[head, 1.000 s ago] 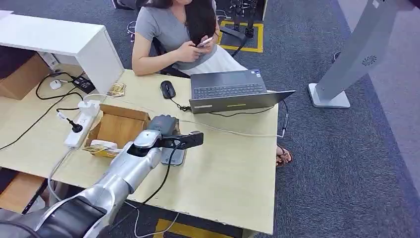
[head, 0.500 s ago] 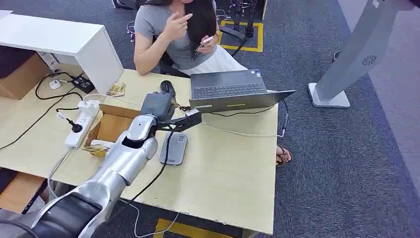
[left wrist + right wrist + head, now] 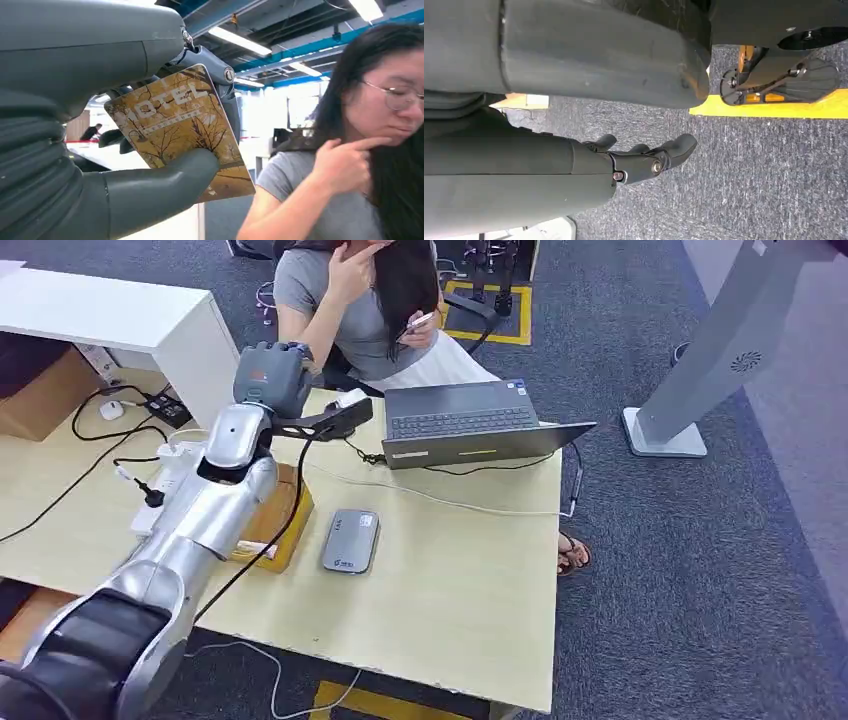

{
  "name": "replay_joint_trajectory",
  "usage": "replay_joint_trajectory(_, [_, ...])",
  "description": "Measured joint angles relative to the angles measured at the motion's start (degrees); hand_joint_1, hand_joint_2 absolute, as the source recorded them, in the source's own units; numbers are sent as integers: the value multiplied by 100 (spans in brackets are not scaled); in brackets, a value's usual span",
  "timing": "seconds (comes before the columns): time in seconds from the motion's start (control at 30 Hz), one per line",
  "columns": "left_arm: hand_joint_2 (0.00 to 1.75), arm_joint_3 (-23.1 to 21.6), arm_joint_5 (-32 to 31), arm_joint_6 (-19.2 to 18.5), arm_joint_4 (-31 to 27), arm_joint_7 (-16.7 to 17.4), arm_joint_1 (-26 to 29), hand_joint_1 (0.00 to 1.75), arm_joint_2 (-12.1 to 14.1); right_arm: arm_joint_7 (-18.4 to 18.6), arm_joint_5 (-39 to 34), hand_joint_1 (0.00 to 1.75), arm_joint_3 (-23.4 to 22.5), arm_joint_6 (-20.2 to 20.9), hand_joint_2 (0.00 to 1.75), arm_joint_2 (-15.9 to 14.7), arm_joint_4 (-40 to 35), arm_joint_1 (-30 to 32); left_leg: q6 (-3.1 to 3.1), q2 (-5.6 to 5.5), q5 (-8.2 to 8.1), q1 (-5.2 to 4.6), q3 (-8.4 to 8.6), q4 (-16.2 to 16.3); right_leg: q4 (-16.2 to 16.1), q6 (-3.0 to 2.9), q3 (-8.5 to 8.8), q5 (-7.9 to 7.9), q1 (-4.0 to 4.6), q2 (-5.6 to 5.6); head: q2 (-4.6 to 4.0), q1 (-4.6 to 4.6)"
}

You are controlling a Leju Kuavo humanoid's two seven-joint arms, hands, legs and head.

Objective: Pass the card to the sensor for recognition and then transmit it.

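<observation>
Stretching across the middle of the head view, a pale wooden desk [image 3: 470, 590] stands on dark grey carpet [image 3: 700, 570] marked with yellow floor tape, with a white cabinet [image 3: 120, 325] at its far left corner and a grey slanted kiosk stand [image 3: 715, 350] off to the right. One open dark grey laptop [image 3: 465, 425] sits at the far edge, and one flat grey card sensor [image 3: 350, 540] lies nearer the front, just beside one shallow brown cardboard box [image 3: 275, 520]. One white power strip [image 3: 165, 485] with black cables rests at the left. One person in a grey shirt [image 3: 350, 300] sits behind the desk, phone in one hand, the other hand raised to the chin.

Raised above the desk's far left part, the silver left arm ends in the left hand [image 3: 270, 375], which pinches one golden-brown hotel key card [image 3: 182, 130] between its thick grey thumb and darker fingers; the card is held up in the air toward the person, well apart from the sensor. Hanging over the carpet, the right hand [image 3: 644, 157] holds nothing, its dark fingers loosely bent and slightly apart.
</observation>
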Motion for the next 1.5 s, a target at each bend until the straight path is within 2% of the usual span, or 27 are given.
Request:
replay_joint_trajectory(0.37, [175, 22, -79, 2, 232, 31, -24, 175, 83, 31, 42, 0, 0, 0, 0, 0, 0, -5, 0, 0, 0, 0, 0, 0, 0, 0, -1, 0, 0, 0, 0, 2])
replay_joint_trajectory(0.87, [175, 22, -140, 15, 492, 31, -23, 175, 52, 70, 77, 0, -24, -2, 0, 0, 0, -7, 0, 1, 0, 0, -1, 0, -1, 0, -1, 0, 0, 1, 0, 2])
replay_joint_trajectory(0.9, [175, 22, -140, 15, 496, 31, -23, 12, 52, 70, 77, 0, -26, -2, 0, 0, 0, -7, 0, 1, 0, 0, -1, 0, -1, 0, -1, 0, 0, 1, -2, 4])
replay_joint_trajectory(0.93, [175, 22, -140, 15, 498, 31, -23, 0, 52, 70, 79, 0, -28, -2, 0, 0, 0, -7, 0, 0, 0, 0, -1, 0, -1, 0, -1, 0, 0, 0, -2, 2])
replay_joint_trajectory(1.37, [175, 22, -190, 190, 538, 31, 47, 0, 50, 72, 94, 0, -42, -2, 0, 0, 0, -9, 0, 1, 0, 0, -1, 0, 0, 0, -1, 0, 0, 0, -2, 2])
replay_joint_trajectory(1.5, [175, 26, -81, 269, 440, -138, 164, 0, 24, 68, 92, 0, -79, -9, 0, 0, 0, -8, 0, 0, 0, 0, -1, 0, 0, 0, -1, 0, 0, 0, -2, 2])
